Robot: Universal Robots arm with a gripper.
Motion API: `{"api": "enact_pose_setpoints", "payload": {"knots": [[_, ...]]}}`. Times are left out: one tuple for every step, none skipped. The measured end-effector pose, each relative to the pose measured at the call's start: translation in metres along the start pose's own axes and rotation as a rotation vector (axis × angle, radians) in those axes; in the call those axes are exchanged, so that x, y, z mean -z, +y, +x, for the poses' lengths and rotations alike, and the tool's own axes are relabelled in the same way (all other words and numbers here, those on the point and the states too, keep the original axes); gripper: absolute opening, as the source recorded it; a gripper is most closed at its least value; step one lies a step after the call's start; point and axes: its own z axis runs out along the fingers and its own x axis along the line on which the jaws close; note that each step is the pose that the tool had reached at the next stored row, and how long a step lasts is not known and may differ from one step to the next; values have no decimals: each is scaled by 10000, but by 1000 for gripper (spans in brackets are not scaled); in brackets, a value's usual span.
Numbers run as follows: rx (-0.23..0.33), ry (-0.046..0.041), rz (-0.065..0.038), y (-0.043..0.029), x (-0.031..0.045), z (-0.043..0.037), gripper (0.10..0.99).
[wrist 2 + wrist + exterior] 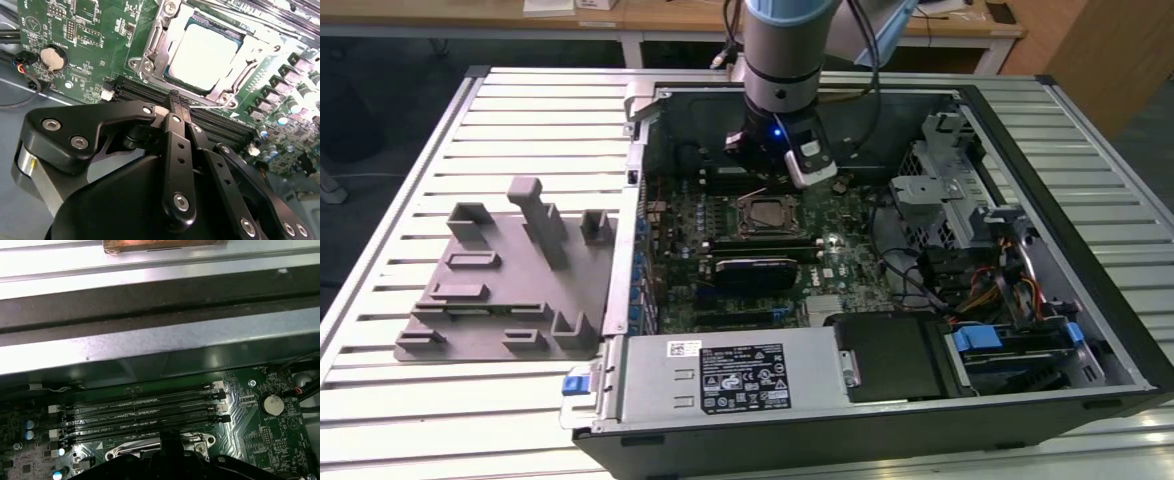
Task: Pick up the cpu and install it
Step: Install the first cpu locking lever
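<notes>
CPU seated in its socket, gripper above the memory slots

The cpu (205, 55) lay flat inside the socket frame (150, 55) on the motherboard (854, 260), apparently already placed. The gripper (178, 100) hovered beside it over the memory slots (140, 412), fingers (175, 107) closed together, holding nothing.

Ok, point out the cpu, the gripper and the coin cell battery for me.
cpu (202, 55): second wrist view, middle of its pale metal top plate, sitting in the socket.
gripper (179, 107): second wrist view, at its black fingertips, closed together.
coin cell battery (53, 58): second wrist view, centre of its round silver face.
</notes>
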Motion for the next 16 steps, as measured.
{"api": "enact_pose_setpoints", "payload": {"knots": [[13, -49, 63, -1, -3, 3, 106], [28, -102, 144, 0, -7, 6, 106], [40, -148, 197, 6, -14, 11, 106], [43, -162, 205, 13, -20, 15, 106], [44, -169, 203, 23, -27, 19, 106], [45, -174, 202, 33, -33, 23, 106], [46, -175, 203, 45, -39, 26, 106], [44, -178, 201, 62, -46, 30, 106], [41, -178, 202, 77, -52, 33, 106], [37, -180, 201, 89, -57, 35, 106], [22, -183, 204, 99, -62, 37, 106], [-9, -192, 207, 106, -66, 38, 106], [-62, -207, 210, 110, -70, 39, 106], [-127, -224, 213, 113, -75, 40, 106], [-204, -245, 215, 115, -79, 40, 106], [-290, -267, 219, 116, -83, 41, 106]]}}
